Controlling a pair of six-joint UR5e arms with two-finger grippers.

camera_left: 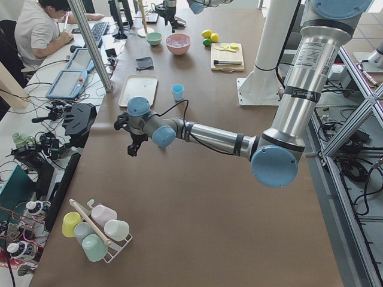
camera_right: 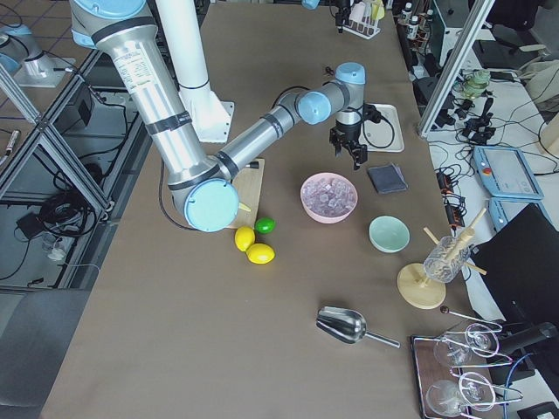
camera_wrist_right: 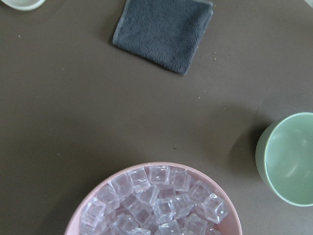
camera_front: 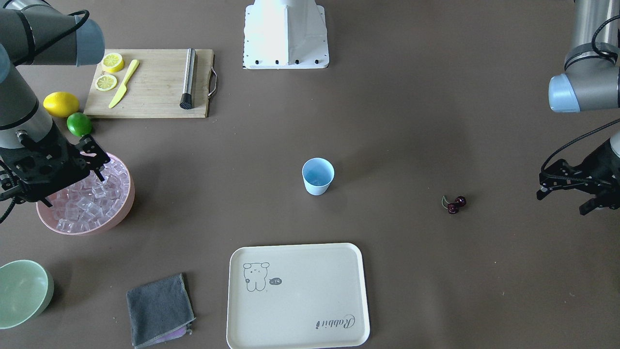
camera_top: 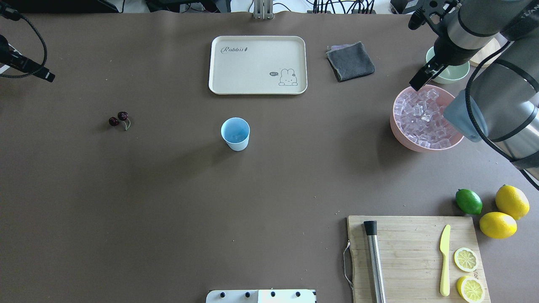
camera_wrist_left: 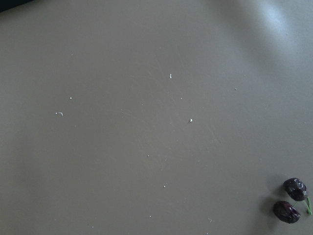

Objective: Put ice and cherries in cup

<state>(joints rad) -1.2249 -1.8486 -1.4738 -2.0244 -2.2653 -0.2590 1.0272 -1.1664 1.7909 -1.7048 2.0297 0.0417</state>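
Cup stands on open table, well apart from cherries.

Brown table, grey floor (tiled), cluttered desk

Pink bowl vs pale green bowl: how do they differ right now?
Size: the pink bowl is clearly wider than the pale green bowl.
Contents: the pink bowl is heaped with clear ice cubes; the pale green bowl is empty.
Position: in the overhead view the pale green bowl sits beyond the pink bowl, nearer the far edge.
Shared: both are round, upright and handleless, standing apart on the table at the robot's right end.
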